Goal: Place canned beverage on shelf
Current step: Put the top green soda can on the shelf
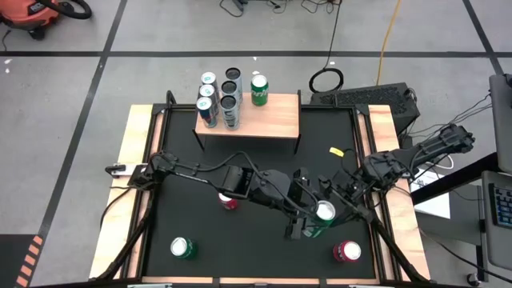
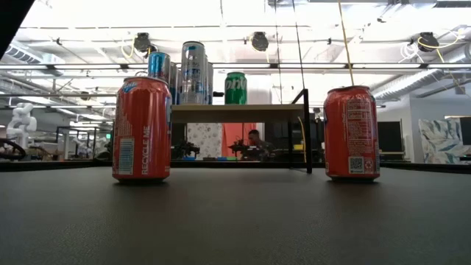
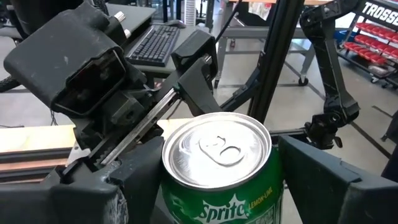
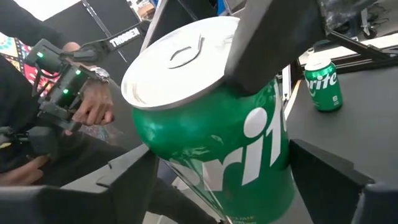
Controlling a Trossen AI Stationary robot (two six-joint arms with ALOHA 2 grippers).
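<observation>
Green and silver, the Sprite can [image 1: 324,213] sits at the lower right of the high view, off the shelf and well below it in the frame, with both grippers meeting around it. The left gripper [image 1: 314,219] reaches in from the left across the black tabletop [image 1: 240,256] and has the can between its fingers [image 3: 127,186], part open at the can's sides. In the left wrist view the can's top and pull tab fill the lower middle of the frame.

The right gripper [image 1: 328,208] comes in from the right edge. In its wrist view the can is tilted in the centre of the frame. Its own fingers [image 4: 339,177] stand on either side, right against the can. A dark finger of the other arm lies across the can's upper right.

The shelf [image 1: 268,120], a light-wood board on black legs, is at the upper middle of the high view. Seven cans are grouped on its left end, among them a green one [image 1: 258,90].

On the tabletop:
- A red can [image 1: 229,201] sits left of centre under the left arm.
- A second green can [image 1: 182,248] is at the lower left.
- Another red can [image 1: 346,252] is at the lower right.

A person's hand [image 4: 93,102] shows at the left of the right wrist view.
</observation>
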